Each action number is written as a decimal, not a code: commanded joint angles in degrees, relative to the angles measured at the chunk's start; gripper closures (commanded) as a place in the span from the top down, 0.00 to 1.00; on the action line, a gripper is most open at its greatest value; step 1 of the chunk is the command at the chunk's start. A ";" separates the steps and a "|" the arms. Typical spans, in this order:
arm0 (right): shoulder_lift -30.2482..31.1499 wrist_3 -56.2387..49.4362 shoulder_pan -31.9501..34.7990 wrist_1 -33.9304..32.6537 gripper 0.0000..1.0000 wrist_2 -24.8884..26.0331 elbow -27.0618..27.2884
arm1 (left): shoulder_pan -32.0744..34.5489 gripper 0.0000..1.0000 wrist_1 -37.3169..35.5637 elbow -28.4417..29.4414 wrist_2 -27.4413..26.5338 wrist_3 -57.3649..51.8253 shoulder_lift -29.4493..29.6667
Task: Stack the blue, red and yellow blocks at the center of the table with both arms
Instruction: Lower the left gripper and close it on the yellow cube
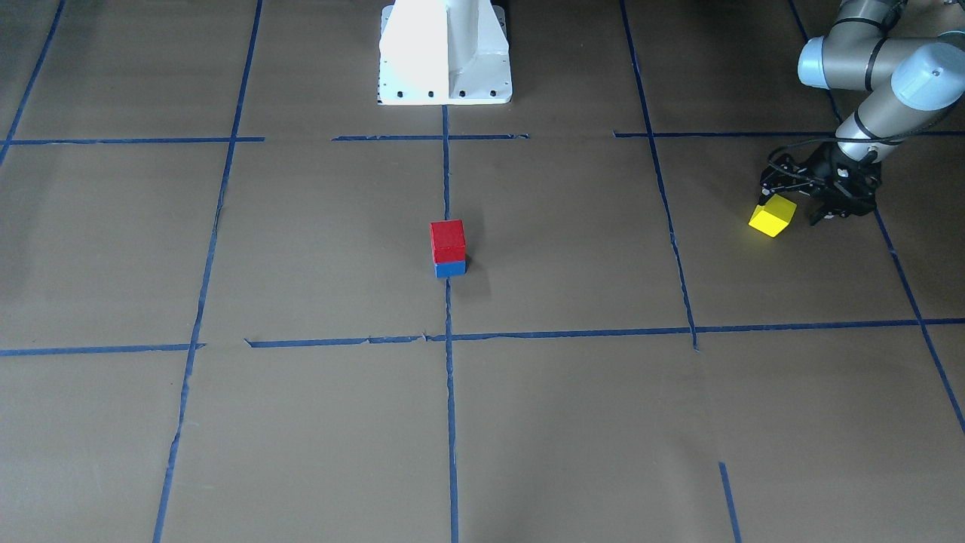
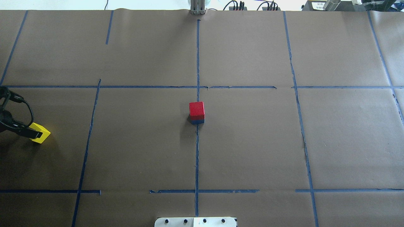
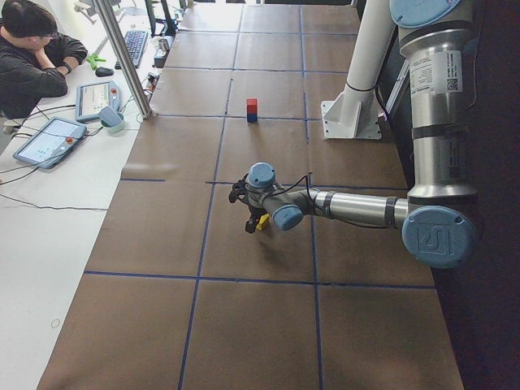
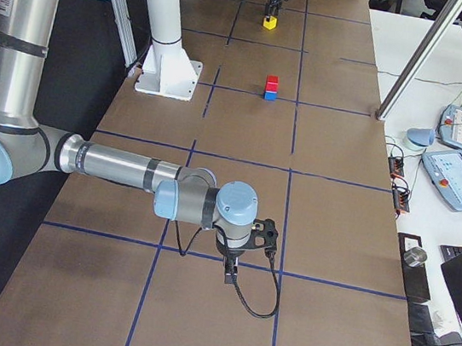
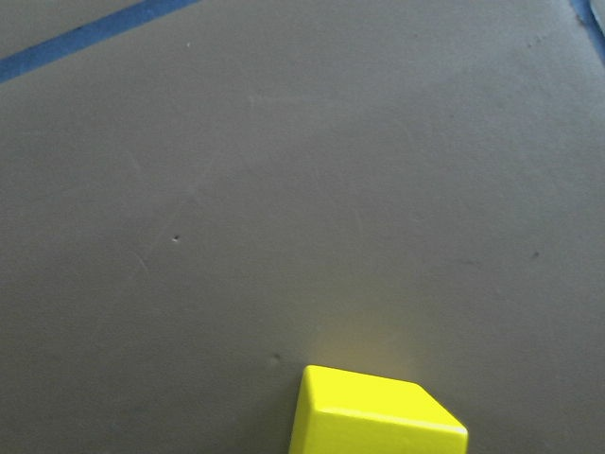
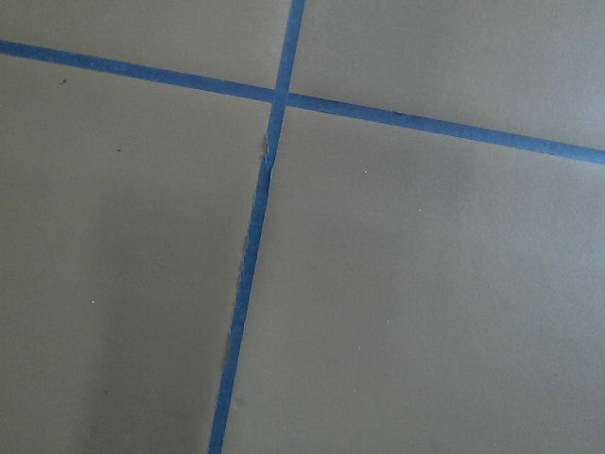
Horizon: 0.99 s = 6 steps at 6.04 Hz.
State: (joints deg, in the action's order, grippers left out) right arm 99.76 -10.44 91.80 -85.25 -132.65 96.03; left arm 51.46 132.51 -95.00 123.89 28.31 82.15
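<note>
A red block (image 1: 448, 240) sits on a blue block (image 1: 450, 269) at the table's centre; the stack also shows in the overhead view (image 2: 196, 109). A yellow block (image 1: 772, 216) lies on the paper far out on my left side, and shows in the overhead view (image 2: 42, 133) and at the bottom edge of the left wrist view (image 5: 376, 416). My left gripper (image 1: 791, 207) is low over it, jaws open, one finger on each side of the block. My right gripper (image 4: 229, 269) shows only in the exterior right view, low over the paper; I cannot tell if it is open.
The white robot base (image 1: 445, 53) stands at the table's edge behind the stack. Blue tape lines (image 6: 269, 170) cross the brown paper under my right wrist. An operator (image 3: 32, 57) sits by tablets beside the table.
</note>
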 commanded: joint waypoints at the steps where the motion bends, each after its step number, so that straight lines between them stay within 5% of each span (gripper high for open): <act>1: 0.00 -0.11 0.04 0.00 1.00 0.03 -0.32 | -0.13 1.00 -0.24 0.60 0.30 0.17 0.73; 2: 0.00 -0.19 -0.05 0.00 1.00 -0.06 -0.49 | -0.22 1.00 -0.24 1.04 0.30 0.26 0.90; 3: 0.00 -0.19 -0.05 0.00 1.00 -0.06 -0.84 | -0.39 0.74 -0.41 1.22 0.30 1.30 1.60; 4: 0.00 -0.28 -0.05 0.00 1.00 0.03 -0.93 | -0.74 0.25 -0.85 1.22 0.30 4.44 1.95; 6: 0.00 -0.19 -0.05 0.09 1.00 0.03 -0.93 | -0.83 0.11 -0.85 0.61 0.39 4.48 2.05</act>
State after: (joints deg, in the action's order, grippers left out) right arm 99.76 -10.69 91.76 -85.23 -132.63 95.12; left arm 50.63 131.69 -93.96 124.23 32.57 84.14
